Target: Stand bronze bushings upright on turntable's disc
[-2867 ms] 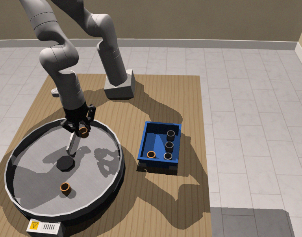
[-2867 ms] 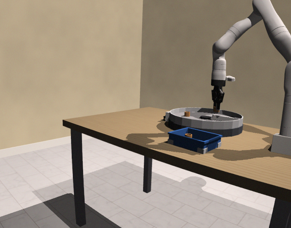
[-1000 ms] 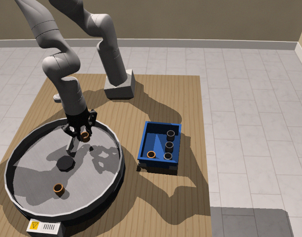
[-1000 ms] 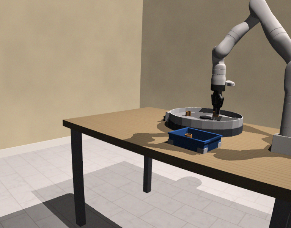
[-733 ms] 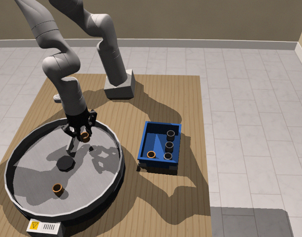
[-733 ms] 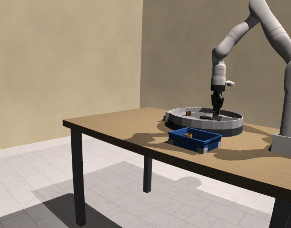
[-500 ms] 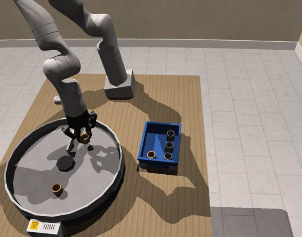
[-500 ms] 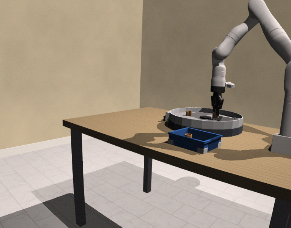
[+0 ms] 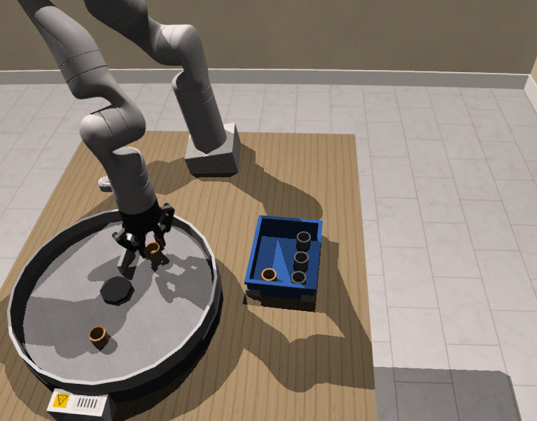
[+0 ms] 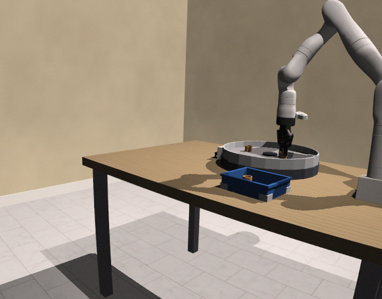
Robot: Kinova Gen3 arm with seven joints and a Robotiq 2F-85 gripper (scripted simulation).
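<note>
Over the disc [image 9: 174, 327], the gripper [image 9: 144, 247] clamps a bronze bushing [image 9: 152, 249].

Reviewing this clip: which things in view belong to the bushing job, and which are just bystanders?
Part of the job:
- gripper, shut on a bronze bushing
- bronze bushing on the disc
- bronze bushing in the crate
- blue crate
- turntable disc
- hub, to be avoided

Bystanders:
- three steel bushings, staying in the crate
- warning label plate

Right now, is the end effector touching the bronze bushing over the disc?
Touching. The top view shows the end effector shut on the bronze bushing.
</note>
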